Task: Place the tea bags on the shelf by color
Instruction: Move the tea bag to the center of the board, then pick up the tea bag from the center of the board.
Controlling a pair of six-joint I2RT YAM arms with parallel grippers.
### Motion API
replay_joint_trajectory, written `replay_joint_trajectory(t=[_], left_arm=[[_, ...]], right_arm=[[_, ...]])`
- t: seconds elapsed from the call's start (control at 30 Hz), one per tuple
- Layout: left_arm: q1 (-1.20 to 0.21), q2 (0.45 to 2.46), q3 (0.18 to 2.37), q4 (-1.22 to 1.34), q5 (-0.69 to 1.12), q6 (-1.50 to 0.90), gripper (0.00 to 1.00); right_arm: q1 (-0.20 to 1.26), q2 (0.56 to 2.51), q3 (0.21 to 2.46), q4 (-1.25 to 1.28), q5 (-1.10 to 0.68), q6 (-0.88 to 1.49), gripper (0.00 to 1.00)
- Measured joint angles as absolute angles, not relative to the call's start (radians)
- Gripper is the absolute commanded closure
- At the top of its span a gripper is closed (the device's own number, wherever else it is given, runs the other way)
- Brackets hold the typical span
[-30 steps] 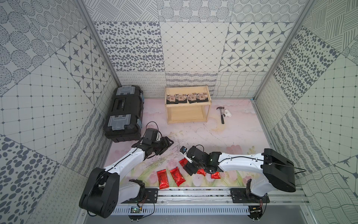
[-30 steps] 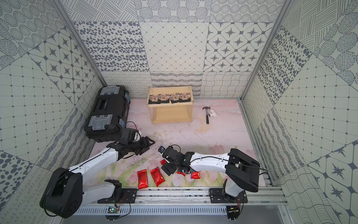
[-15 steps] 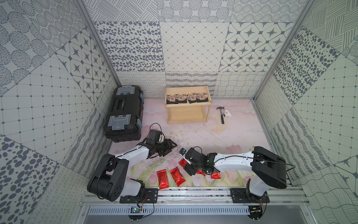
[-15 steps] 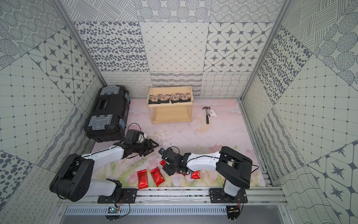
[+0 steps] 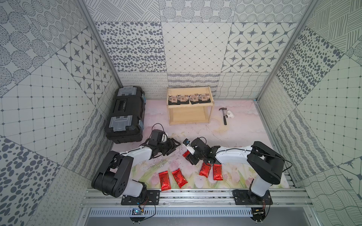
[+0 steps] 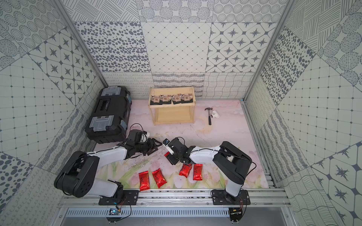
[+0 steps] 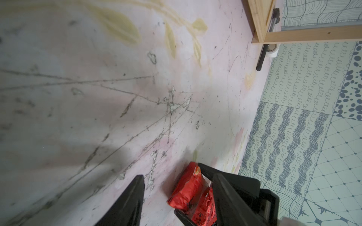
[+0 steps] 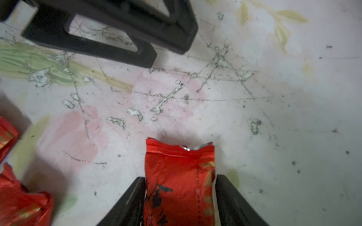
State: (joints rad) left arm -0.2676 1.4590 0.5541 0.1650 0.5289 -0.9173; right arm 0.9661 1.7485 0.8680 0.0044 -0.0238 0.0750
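Note:
My right gripper [image 8: 179,182] is shut on a red tea bag [image 8: 179,168] low over the floor; both fingers press its sides. This tea bag [image 5: 185,153] shows in both top views beside the right gripper [image 5: 188,157]. My left gripper [image 5: 174,146] is open and empty, a short way from the tea bag's free end [image 7: 186,187]. Several more red tea bags [image 5: 164,177] [image 6: 185,170] lie near the front. Black tea bags [image 5: 189,98] line the top of the wooden shelf [image 5: 188,116]; its lower tier is bare.
A black toolbox [image 5: 125,115] stands at the left wall behind my left arm. A hammer [image 5: 224,116] and a white fitting [image 5: 229,114] lie right of the shelf. The mounting rail [image 5: 195,193] runs along the front edge.
The right gripper's jaws have narrowed onto the red tea bag. The left arm has folded back while its gripper slid a little to the right, nearer the right gripper.

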Motion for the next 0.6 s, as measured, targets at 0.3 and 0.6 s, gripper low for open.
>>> replay_joint_trajectory(t=[0.3, 0.6], left_arm=[[-0.278, 1.499, 0.581, 0.21, 0.545, -0.917, 0.39], [-0.329, 1.559, 0.578, 0.29, 0.573, -0.913, 0.4]], right_arm=[[0.901, 1.782, 0.915, 0.07, -0.099, 0.023, 0.3], [0.876, 1.511, 0.762, 0.139, -0.112, 0.105, 0.47]])
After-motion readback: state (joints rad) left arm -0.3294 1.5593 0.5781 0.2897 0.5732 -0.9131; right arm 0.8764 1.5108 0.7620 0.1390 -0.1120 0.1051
